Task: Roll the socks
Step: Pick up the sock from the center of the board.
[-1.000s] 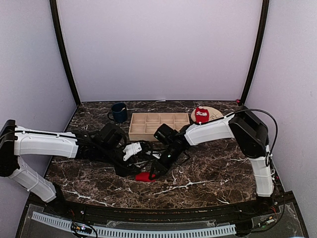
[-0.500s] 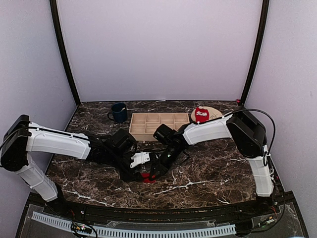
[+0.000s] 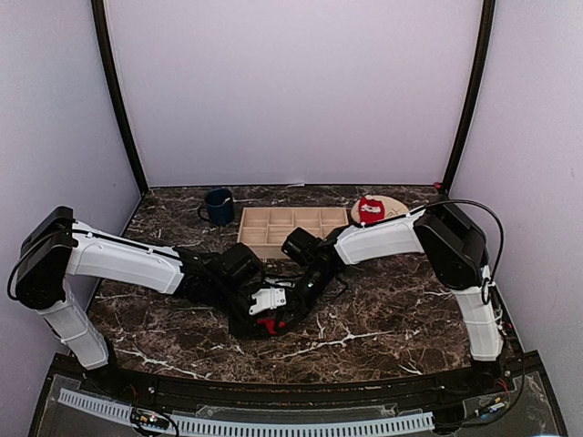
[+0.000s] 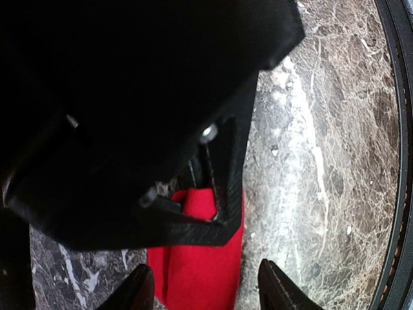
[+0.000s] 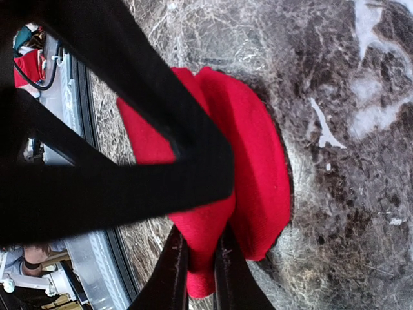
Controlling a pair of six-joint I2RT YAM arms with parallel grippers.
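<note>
Top external view, from the left: the dark mug (image 3: 219, 206) stands at the back, no part of this. The left gripper (image 4: 206, 292) is low over the marble table (image 3: 383, 319) at the near centre. Its fingers are spread wide on either side of a red sock (image 4: 201, 268), touching nothing that I can see. This sock lies doubled on the table, two layers showing in the right wrist view. The right gripper (image 5: 200, 266) meets it from the other side, its fingers pressed together on a fold at the sock's edge.

So this sock is folded and gripped but not yet a roll. As I judge it, the rolling is left to do, with the left fingers placed to take hold. Behind stands the wooden tray (image 3: 291, 229), every compartment without a sock. Far right, a second sock (image 3: 370, 210) sits bunched on the plate (image 3: 398, 208). It may be rolled already, though it is too small here to say.
</note>
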